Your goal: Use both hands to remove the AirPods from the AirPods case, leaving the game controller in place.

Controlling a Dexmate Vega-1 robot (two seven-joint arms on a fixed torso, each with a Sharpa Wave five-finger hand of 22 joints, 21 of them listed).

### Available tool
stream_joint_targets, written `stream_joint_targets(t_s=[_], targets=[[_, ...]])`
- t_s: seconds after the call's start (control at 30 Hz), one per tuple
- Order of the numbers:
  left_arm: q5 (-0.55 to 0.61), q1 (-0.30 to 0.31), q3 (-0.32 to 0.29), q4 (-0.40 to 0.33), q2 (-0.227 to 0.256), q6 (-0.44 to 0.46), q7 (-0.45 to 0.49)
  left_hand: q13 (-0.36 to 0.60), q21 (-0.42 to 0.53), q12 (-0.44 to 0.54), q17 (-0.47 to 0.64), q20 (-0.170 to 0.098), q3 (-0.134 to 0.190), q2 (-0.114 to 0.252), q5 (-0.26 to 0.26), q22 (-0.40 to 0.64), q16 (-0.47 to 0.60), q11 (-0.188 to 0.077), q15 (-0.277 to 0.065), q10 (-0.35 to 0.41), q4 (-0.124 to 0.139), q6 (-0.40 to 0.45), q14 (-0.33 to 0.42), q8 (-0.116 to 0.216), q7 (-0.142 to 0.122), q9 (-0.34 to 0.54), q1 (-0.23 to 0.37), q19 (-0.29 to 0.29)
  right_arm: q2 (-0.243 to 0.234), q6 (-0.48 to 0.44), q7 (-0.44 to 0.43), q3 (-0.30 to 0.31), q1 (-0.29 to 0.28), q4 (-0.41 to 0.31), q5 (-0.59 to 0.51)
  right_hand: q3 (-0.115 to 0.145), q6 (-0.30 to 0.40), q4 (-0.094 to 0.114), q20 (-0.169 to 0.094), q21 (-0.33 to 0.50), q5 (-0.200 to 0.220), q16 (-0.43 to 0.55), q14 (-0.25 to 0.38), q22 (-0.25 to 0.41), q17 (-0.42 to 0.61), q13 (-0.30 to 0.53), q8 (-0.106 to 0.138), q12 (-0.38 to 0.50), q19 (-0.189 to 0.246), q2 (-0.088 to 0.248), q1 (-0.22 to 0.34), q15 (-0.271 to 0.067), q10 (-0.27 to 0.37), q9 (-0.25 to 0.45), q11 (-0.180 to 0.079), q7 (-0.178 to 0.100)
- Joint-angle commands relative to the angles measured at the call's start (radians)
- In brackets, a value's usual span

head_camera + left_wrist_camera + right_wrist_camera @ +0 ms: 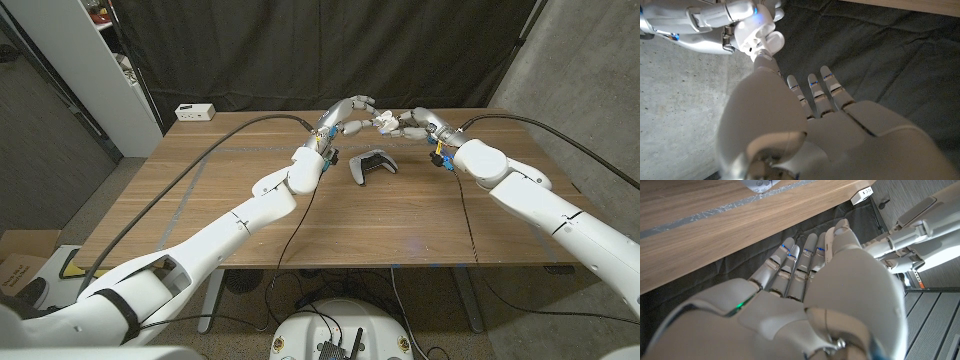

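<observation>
One game controller (371,165), one white box (195,112), one table (250,235).

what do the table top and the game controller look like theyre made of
The table looks like wood or wood veneer with a matte brown finish: grain lines run along its top. The game controller looks like moulded plastic, a smooth light shell with darker parts; it is too small here to tell more.

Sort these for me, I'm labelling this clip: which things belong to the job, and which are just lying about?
Job: left hand and right hand, meeting above the table, whatever they hold too small to tell; game controller, lying on the table.
Lying about: white box at the table's far left corner.
</observation>
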Motion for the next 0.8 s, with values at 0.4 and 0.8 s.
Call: stream_joint_targets(t_s=[0.4,0.8], targets=[[-0.098,0.045,-0.062,-0.121,0.051,0.094,-0.114,0.002,-0.012,-0.021,0.003,0.022,0.014,-0.011,-0.02,0.001,-0.028,0.023,-0.089,-0.042,0.019,0.027,-0.057,0.02,-0.024,0.064,0.003,-0.066,0.028,-0.029,-0.03,-0.006,0.022,0.035,-0.015,0.01,0.073,0.0,-0.001,0.002,0.004,0.009,0.006,0.003,0.007,0.004,0.004,0.004,-0.002,0.005,0.001,-0.169,-0.001,0.215,0.0,-0.051],[-0.145,0.056,-0.073,-0.261,0.123,0.34,-0.231,-0.009,-0.067,-0.068,-0.018,0.071,0.02,-0.017,-0.04,-0.034,-0.071,0.061,-0.032,-0.139,0.025,0.024,-0.185,0.019,-0.033,0.085,0.004,-0.174,0.032,-0.037,-0.04,-0.006,0.027,0.045,-0.011,0.01,0.074,0.0,0.0,0.002,0.003,0.007,0.005,0.003,0.006,0.004,0.002,0.005,-0.002,0.004,0.002,-0.168,-0.001,0.216,0.001,-0.05]])
